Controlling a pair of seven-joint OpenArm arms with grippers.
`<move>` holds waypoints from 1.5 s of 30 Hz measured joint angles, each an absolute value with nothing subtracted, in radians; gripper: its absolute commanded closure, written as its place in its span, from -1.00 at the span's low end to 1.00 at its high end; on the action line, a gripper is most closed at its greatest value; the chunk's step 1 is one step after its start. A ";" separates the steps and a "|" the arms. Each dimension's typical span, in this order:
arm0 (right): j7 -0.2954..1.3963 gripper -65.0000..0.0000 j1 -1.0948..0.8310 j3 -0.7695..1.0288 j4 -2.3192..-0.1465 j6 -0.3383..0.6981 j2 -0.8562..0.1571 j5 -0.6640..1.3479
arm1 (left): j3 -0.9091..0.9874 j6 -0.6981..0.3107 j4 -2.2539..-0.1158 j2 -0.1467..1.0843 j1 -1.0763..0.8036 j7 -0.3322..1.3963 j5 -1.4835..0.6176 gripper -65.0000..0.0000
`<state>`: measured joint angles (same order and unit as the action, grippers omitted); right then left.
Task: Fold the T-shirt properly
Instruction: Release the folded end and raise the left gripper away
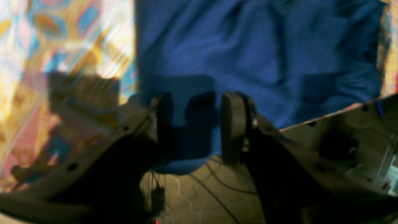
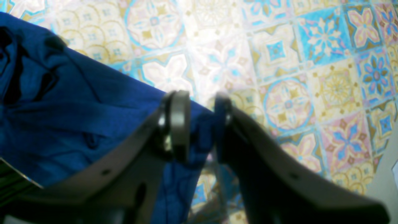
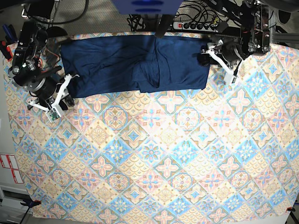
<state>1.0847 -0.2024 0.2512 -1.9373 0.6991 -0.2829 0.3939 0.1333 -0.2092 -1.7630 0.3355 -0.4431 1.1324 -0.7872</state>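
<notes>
**Both arms at shirt's ends, far edge of worktop**

Left wrist view: left gripper [image 1: 194, 124] over blue shirt [image 1: 255, 59], jaws parted, a fold of fabric lying between them; whether pinched cannot be told through the blur. Cables visible on the floor below, past the worktop's edge. Tile-print cloth [image 1: 62, 46] to the side.

Right wrist view: right gripper [image 2: 200, 124] at the shirt's [image 2: 77, 115] corner, jaws nearly together with blue fabric visible below the narrow gap, not gripping the edge. Patterned cloth [image 2: 295, 77] bright beyond.

Base view: shirt [image 3: 135, 65] spread in a wide band along the far edge of the cloth [image 3: 154, 158], rumpled at mid-length. Right gripper [image 3: 63, 91] at one end, left gripper [image 3: 212, 53] at the other, likely placed to take opposite ends for an even fold. Power strip [image 3: 196, 25] behind. No readable brand or writing on the shirt; red-and-white labels [image 3: 9, 168] at the frame's edge too small to read.
</notes>
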 measured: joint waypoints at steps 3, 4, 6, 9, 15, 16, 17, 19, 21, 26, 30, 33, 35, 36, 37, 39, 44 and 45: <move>1.085 0.59 -0.203 0.251 -1.937 0.699 -0.283 0.394 | 0.167 -0.211 -1.745 0.335 -0.446 1.137 -0.787 0.22; 1.085 0.59 -0.203 0.252 -1.937 0.699 -0.283 0.393 | 0.184 -0.213 -1.746 0.335 -0.446 1.137 -0.783 0.22; 1.085 0.59 -0.205 0.252 -1.937 0.698 -0.283 0.393 | 0.201 -0.213 -1.747 0.336 -0.446 1.134 -0.736 0.22; 1.084 0.59 -0.203 0.252 -1.937 0.699 -0.282 0.395 | 0.198 -0.213 -1.746 0.336 -0.446 1.134 -0.693 0.20; 1.085 0.59 -0.202 0.250 -1.937 0.699 -0.283 0.394 | 0.142 -0.216 -1.639 0.336 -0.408 1.122 -0.666 0.20; 1.085 0.59 -0.200 0.249 -1.937 0.699 -0.282 0.394 | 0.131 -0.218 -1.624 0.339 -0.396 1.126 -0.669 0.21; 1.084 0.59 -0.200 0.247 -1.937 0.699 -0.282 0.394 | 0.119 -0.217 -1.605 0.345 -0.385 1.126 -0.674 0.21; 1.083 0.59 -0.200 0.248 -1.937 0.699 -0.283 0.393 | 0.099 -0.221 -1.598 0.347 -0.376 1.128 -0.680 0.21; 1.085 0.59 -0.200 0.249 -1.937 0.696 -0.283 0.391 | 0.080 -0.221 -1.600 0.346 -0.373 1.122 -0.682 0.22; 1.082 0.59 -0.204 0.249 -1.937 0.699 -0.283 0.392 | 0.039 -0.213 -1.600 0.309 -0.343 1.113 -0.662 0.22; 1.083 0.59 -0.204 0.250 -1.937 0.697 -0.283 0.393 | 0.033 -0.212 -1.626 0.296 -0.342 1.081 -0.659 0.22; 1.082 0.59 -0.205 0.251 -1.937 0.700 -0.282 0.394 | 0.022 -0.217 -1.685 0.288 -0.371 1.089 -0.678 0.22; 1.083 0.58 -0.205 0.252 -1.937 0.699 -0.284 0.393 | 0.027 -0.213 -1.727 0.292 -0.378 1.089 -0.672 0.21; 1.086 0.58 -0.205 0.252 -1.937 0.696 -0.284 0.392 | 0.043 -0.215 -1.749 0.294 -0.383 1.089 -0.674 0.20; 1.087 0.57 -0.205 0.252 -1.937 0.696 -0.285 0.389 | 0.068 -0.216 -1.771 0.294 -0.395 1.084 -0.677 0.20; 1.089 0.57 -0.208 0.247 -1.937 0.699 -0.307 0.399 | 0.111 -0.215 -1.799 0.294 -0.412 1.080 -0.676 0.20; 1.158 0.57 -0.249 0.245 -1.923 0.696 -0.374 0.389 | 0.154 -0.217 -1.836 0.286 -0.455 1.094 -0.679 0.20; 1.165 0.57 -0.252 0.244 -1.907 0.701 -0.382 0.398 | 0.183 -0.218 -1.852 0.285 -0.464 1.089 -0.683 0.20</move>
<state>1.1648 -0.2516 0.2440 -1.9068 0.7013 -0.3824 0.3985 0.1825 -0.2176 -1.8523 0.2848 -0.4644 1.0893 -0.6827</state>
